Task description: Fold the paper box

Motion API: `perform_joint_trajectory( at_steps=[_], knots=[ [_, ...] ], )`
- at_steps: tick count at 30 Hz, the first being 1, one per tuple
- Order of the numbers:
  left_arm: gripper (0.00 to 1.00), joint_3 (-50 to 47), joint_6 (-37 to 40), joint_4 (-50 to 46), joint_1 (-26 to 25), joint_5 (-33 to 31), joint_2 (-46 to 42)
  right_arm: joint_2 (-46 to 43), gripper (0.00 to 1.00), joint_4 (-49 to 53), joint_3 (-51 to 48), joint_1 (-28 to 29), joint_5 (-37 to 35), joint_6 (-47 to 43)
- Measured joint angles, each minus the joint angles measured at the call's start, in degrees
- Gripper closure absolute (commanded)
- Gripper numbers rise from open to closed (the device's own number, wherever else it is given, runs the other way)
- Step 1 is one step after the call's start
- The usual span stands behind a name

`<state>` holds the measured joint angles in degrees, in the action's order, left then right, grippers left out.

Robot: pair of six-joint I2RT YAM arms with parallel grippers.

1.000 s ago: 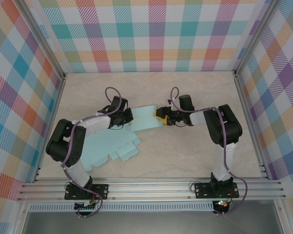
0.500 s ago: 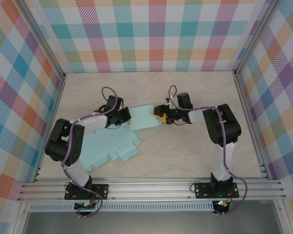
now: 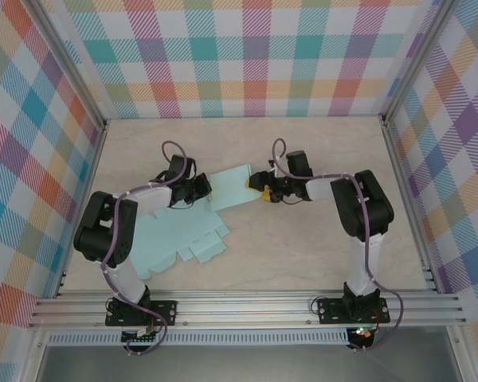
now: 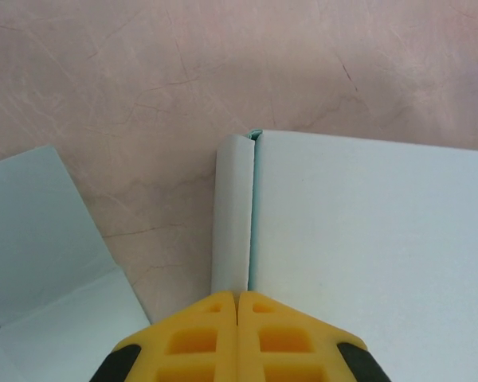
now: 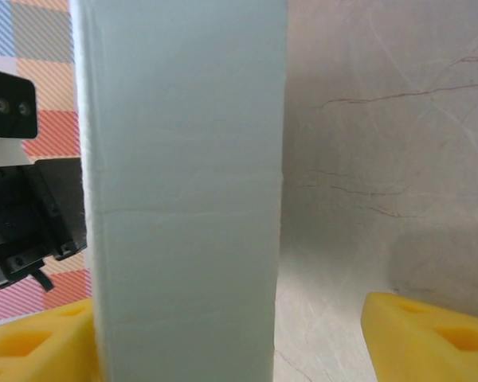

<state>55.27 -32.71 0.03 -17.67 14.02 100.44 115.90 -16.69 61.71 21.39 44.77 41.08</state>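
Lying flat on the left half of the tabletop (image 3: pixel 319 247), nearer its left edge than its right, the pale blue paper box (image 3: pixel 171 239) spreads its notched tabs toward the near edge, while one long panel (image 3: pixel 229 189) reaches from it toward the middle of the tabletop. The left gripper (image 3: pixel 201 189) sits at that panel's left end with its yellow fingers (image 4: pixel 199 338) pressed tight together; just ahead of their tips a narrow flap (image 4: pixel 231 215) is folded up along the panel's edge (whether any paper is caught between the fingers cannot be told from the wrist view). The right gripper (image 3: pixel 257 188) meets the panel's other end, near the tabletop's centre, with its jaws spread wide. Seen from the right wrist, the panel rises as a tall strip between them, close against one yellow finger (image 5: pixel 32 342) and well apart from the other (image 5: pixel 430 334), so it is straddled and not clamped.
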Motion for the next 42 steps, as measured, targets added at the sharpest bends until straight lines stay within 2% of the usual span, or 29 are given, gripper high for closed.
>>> perform_joint_trajectory(
  at_steps=[3, 7, 13, 15, 19, 25, 27, 30, 31, 32, 34, 36, 42],
  knots=[
    [1.0, 0.0, 0.0, 0.2, 0.0, 0.1, 0.1, 1.2, 0.32, -1.5, 1.5, 0.2, 2.3, 1.1],
    [1.0, 0.0, 0.0, 0.2, 0.0, 0.3, 0.2, 1.7, 0.48, -4.0, 3.0, 1.2, 4.4, 3.0],
    [0.99, -0.5, 0.1, 0.2, 0.2, 0.8, -0.2, 1.7, 0.63, -5.7, 2.6, 1.5, 4.2, 5.2],
    [0.91, -1.2, 0.3, 0.1, 0.2, 0.9, -1.1, 1.7, 0.64, -6.6, 1.8, 1.5, 4.5, 5.9],
    [0.66, -4.7, 1.1, 0.1, 0.2, 1.0, -5.3, 0.8, 0.64, -8.4, -0.9, 1.4, 5.0, 8.0],
    [0.43, -13.8, 2.6, 6.3, -0.7, 1.4, -19.1, -6.0, 0.64, -10.2, -8.2, -0.8, 4.7, 13.8],
    [0.34, -16.8, 5.0, 9.7, -2.3, 0.6, -24.5, -8.3, 0.64, -10.8, -10.8, -1.7, 4.9, 15.8],
    [0.18, -21.7, 12.4, 15.5, -8.5, -1.9, -32.7, -11.3, 0.64, -11.6, -14.4, -2.9, 5.5, 18.8],
    [0.04, -23.8, 16.1, 17.7, -11.6, -3.0, -35.5, -12.1, 0.64, -11.8, -15.5, -3.2, 5.7, 20.0],
    [0.0, -26.1, 19.6, 19.9, -14.9, -4.3, -38.2, -12.9, 0.64, -12.2, -16.6, -3.4, 6.1, 21.2],
    [0.0, -30.9, 27.8, 24.3, -21.0, -6.1, -43.4, -14.4, 0.64, -12.7, -18.4, -3.6, 6.9, 23.3],
    [0.0, -35.3, 35.9, 26.9, -24.8, -7.6, -47.8, -16.5, 0.63, -12.2, -19.6, -3.6, 7.6, 25.0],
    [0.0, -38.6, 52.4, 27.5, -27.0, -11.0, -50.5, -26.1, 0.63, -6.1, -20.0, -3.6, 8.4, 25.5]
  ],
)
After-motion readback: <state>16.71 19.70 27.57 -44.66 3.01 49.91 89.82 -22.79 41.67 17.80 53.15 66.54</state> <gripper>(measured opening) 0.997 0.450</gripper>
